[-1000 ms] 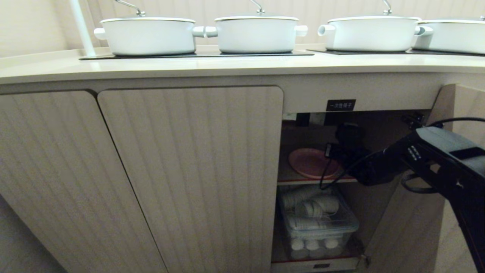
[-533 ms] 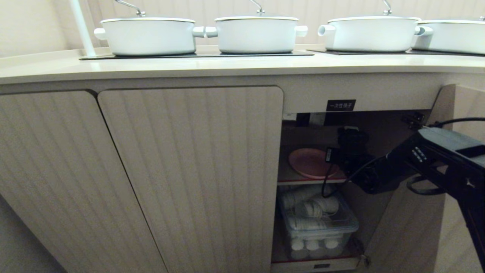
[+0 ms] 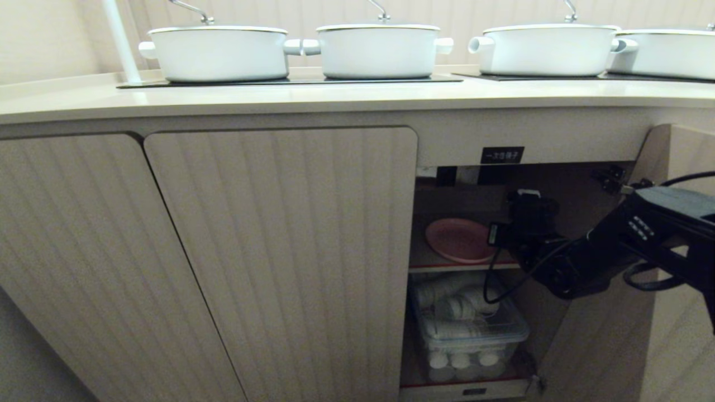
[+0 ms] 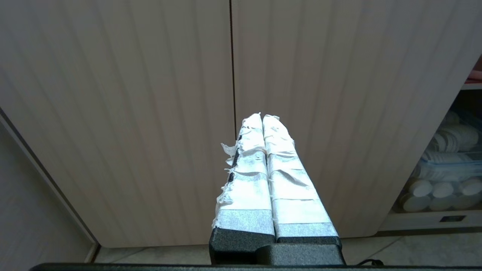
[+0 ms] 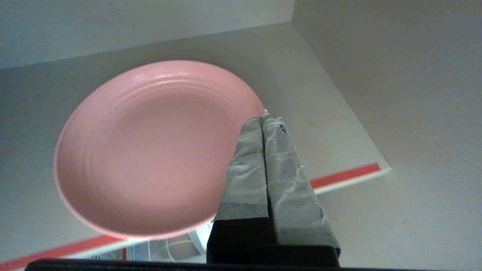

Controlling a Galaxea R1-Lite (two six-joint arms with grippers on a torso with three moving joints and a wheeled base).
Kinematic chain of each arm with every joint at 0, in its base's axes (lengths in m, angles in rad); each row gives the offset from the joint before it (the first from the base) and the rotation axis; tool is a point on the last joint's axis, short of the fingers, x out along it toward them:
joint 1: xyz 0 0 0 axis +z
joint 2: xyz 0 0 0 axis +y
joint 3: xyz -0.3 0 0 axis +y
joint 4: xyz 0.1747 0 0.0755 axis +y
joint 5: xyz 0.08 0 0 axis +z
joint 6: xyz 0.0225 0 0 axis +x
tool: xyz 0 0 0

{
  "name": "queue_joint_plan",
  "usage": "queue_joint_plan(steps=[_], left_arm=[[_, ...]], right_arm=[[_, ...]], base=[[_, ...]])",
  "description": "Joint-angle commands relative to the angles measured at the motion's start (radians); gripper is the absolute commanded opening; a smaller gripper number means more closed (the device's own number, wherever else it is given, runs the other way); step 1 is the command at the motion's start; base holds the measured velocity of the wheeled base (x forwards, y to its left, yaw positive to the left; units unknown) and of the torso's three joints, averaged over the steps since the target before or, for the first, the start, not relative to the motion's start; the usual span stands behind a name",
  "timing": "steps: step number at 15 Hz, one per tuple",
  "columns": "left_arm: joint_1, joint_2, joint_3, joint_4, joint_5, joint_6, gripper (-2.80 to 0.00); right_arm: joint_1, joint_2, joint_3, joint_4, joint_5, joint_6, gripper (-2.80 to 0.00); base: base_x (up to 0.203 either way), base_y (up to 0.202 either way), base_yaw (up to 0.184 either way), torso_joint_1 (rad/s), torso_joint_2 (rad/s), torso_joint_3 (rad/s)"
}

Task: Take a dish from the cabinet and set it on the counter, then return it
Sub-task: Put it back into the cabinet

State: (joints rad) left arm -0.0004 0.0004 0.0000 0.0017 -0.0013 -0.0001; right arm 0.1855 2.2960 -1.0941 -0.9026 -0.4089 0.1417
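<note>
The pink plate [image 3: 459, 240] lies flat on the inner shelf [image 3: 447, 267] of the open cabinet [image 3: 503, 155], overhanging the red-edged front a little. The right gripper [image 5: 264, 116] hangs just beside the plate's rim, taped fingers pressed together, holding nothing. To grasp well, I judge it should open first, then slide one finger under the overhanging rim and one above. The left gripper [image 4: 261, 117], likewise closed and empty, faces the shut fluted doors [image 4: 150, 94]. In the head view the wrist hides the right fingertips; the desk [image 3: 335, 95] carries white pots [image 3: 218, 51].
</note>
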Motion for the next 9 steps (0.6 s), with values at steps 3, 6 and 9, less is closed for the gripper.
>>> queue_joint_plan(steps=[3,6,9], left_arm=[[0.0,0.0,0.0,0.0,0.001,-0.001,-2.8],[-0.001,0.0,0.0,0.0,0.001,-0.001,-2.8],[-0.001,0.0,0.0,0.0,0.001,-0.001,-2.8]], right_arm=[[0.002,-0.063,0.071,-0.011,-0.002,0.001,-2.8],[0.008,-0.097,0.139,-0.039,-0.002,0.002,-2.8],[0.02,-0.124,0.214,-0.084,-0.002,0.002,-2.8]], base=[[0.0,0.0,0.0,0.0,0.0,0.0],[0.0,0.0,0.0,0.0,0.0,0.0],[0.0,0.0,0.0,0.0,0.0,0.0]])
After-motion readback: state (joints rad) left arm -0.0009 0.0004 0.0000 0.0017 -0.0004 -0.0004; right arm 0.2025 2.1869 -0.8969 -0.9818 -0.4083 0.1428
